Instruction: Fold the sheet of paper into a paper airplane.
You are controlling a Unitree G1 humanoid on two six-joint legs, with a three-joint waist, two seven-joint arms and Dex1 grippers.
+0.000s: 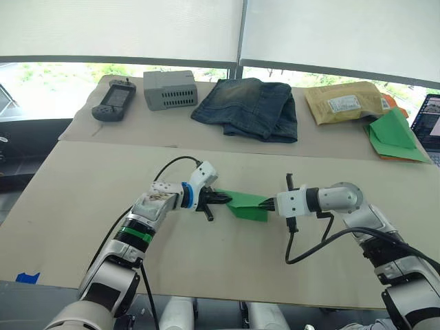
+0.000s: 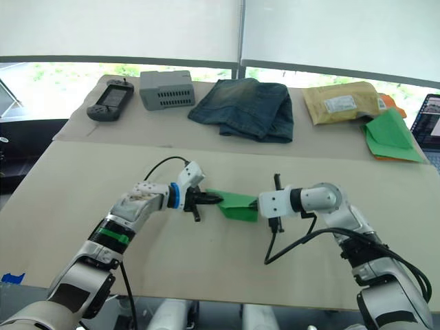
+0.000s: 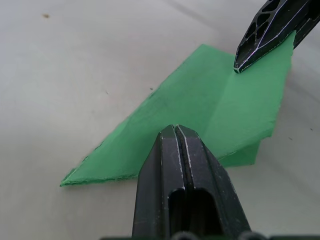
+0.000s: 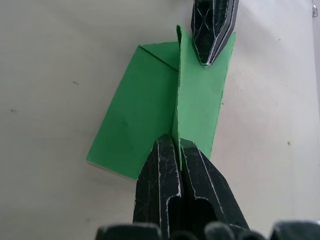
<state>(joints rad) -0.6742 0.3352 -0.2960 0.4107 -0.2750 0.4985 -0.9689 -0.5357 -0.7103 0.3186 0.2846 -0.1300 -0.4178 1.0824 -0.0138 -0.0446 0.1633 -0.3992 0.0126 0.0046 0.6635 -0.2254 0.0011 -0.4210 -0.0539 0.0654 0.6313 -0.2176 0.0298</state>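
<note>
The paper airplane (image 1: 249,205) sits out on the front table, strung straight between the two grippers, and it's bright green, thin, already folded into a narrow pointed wedge. The pointed nose reaches toward the left gripper (image 1: 218,198), whose closed fingers rest on top of the fold near that tip. The wide blunt tail is at the right gripper (image 1: 268,203), and there the raised free edge of the upper wing flap stands upright, pinched between that gripper's fingers. One wing lies flat on the table to one side of the raised edge, with a diagonal crease across its corner; the other flap runs narrow along that edge's far side.
</note>
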